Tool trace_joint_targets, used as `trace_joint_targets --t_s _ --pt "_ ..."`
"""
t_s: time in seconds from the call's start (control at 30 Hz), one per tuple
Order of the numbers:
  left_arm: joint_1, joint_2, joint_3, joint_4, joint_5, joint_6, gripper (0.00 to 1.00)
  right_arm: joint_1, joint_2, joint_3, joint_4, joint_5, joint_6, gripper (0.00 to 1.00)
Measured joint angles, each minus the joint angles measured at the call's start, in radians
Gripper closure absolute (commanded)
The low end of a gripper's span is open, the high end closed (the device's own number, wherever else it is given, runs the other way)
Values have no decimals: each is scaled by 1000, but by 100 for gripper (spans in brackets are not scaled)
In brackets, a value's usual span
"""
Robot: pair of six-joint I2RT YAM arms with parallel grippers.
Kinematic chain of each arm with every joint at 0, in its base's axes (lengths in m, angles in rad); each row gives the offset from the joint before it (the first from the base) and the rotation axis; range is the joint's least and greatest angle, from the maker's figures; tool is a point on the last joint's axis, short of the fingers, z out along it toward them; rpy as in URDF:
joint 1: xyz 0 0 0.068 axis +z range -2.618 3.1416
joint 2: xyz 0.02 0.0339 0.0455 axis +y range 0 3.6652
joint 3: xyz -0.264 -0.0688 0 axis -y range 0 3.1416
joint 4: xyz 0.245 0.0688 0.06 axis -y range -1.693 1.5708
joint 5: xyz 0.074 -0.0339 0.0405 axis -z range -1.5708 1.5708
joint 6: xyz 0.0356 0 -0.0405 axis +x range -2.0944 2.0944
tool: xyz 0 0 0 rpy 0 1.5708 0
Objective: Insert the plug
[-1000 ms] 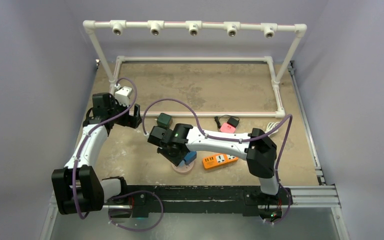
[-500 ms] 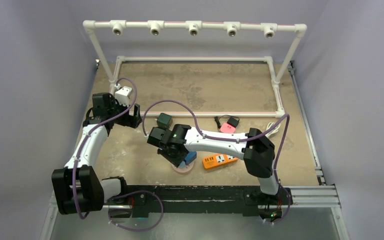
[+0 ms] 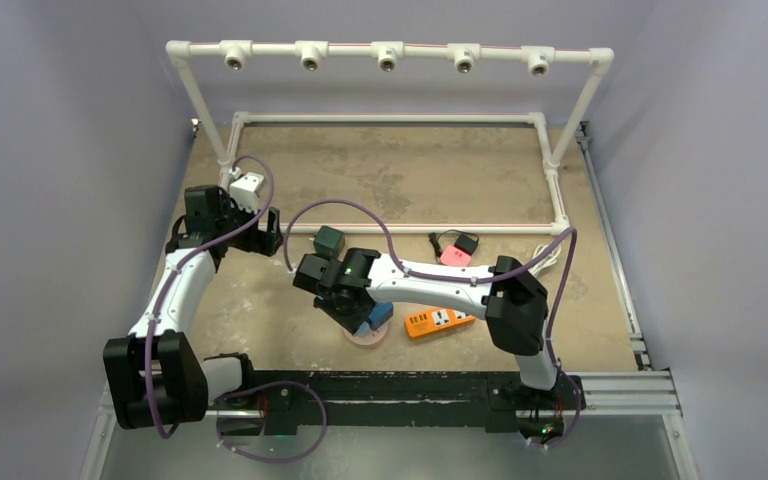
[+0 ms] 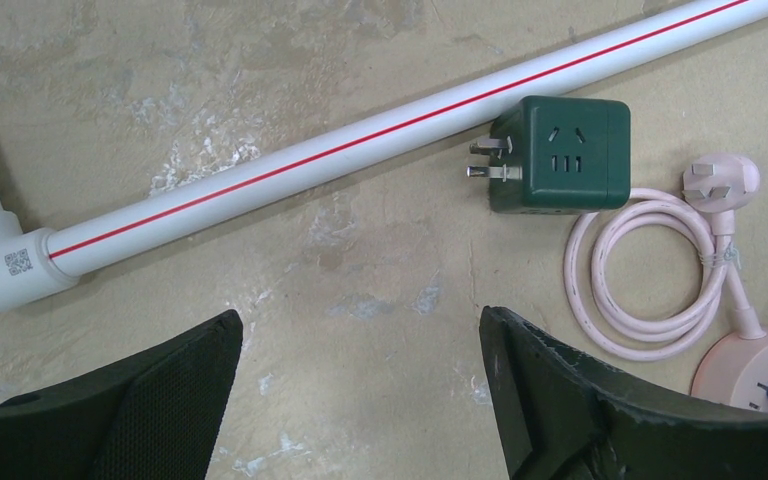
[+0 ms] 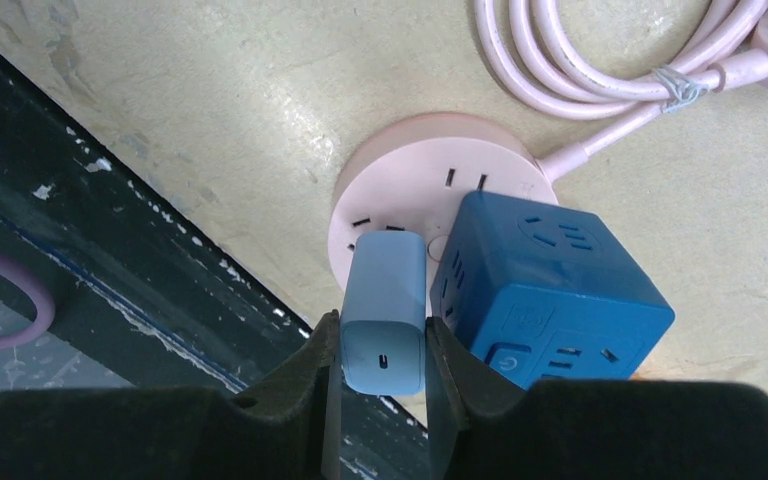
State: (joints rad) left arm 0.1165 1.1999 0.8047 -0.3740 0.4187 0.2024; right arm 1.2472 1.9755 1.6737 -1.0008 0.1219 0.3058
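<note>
Right now the right end effector [image 5: 382,345] grips a pale blue charger plug [image 5: 384,300] between its fingers. The plug's tip meets the face of the round pink socket hub [image 5: 400,185] by the near edge of the desk [image 3: 410,180], just beside a blue cube adapter [image 5: 550,290] sitting on that hub. Whether the prongs are seated is hidden. The left end effector [image 4: 360,330] hangs wide open near a green cube adapter [image 4: 560,155].

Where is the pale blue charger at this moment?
In the right wrist view, the pale blue charger is gripped by the right tool, down at the round pink socket with the blue cube beside it.
</note>
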Motion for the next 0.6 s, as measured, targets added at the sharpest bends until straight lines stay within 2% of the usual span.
trace_joint_targets --t_s 0.6 --pt "0 -9 -1 0 6 0 14 2 14 13 -2 15 17 100"
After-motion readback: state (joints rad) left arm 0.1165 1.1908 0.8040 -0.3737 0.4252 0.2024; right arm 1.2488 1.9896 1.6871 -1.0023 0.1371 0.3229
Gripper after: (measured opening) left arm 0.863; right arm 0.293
